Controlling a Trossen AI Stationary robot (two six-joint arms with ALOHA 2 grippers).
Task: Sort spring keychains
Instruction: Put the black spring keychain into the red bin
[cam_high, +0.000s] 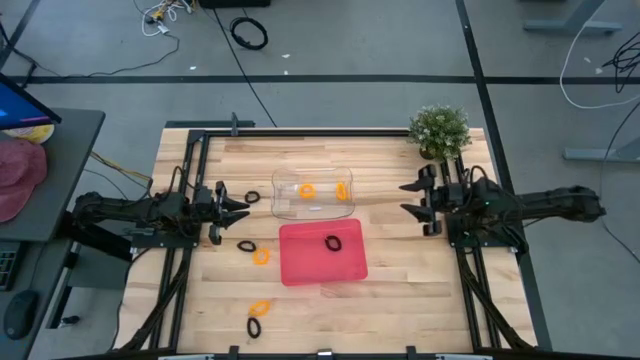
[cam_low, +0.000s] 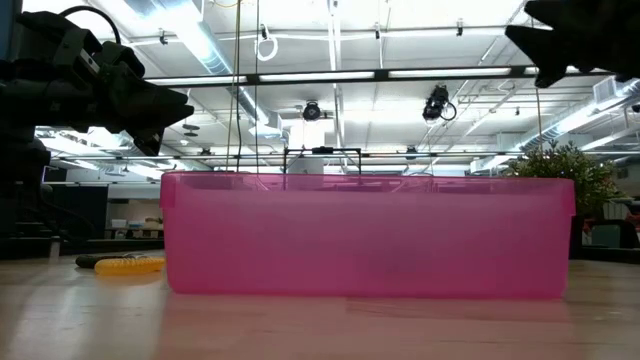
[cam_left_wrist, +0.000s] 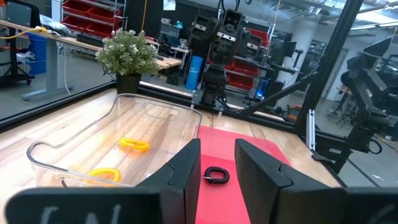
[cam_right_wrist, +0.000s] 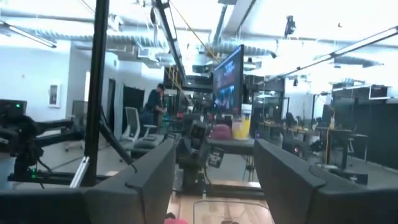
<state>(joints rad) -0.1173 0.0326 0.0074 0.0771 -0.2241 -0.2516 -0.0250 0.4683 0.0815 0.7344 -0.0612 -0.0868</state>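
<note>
A clear tray at the table's middle holds two orange spring keychains. In front of it, a red tray holds one black keychain. More keychains lie loose on the wood: black ones and orange ones. My left gripper hovers open at the left, level, pointing at the trays. My right gripper is open at the right, raised and tipped upward, holding nothing.
A potted plant stands at the far right corner, behind my right arm. Dark frame rails run along both sides of the table. Bare wood lies in front of the red tray and to its right.
</note>
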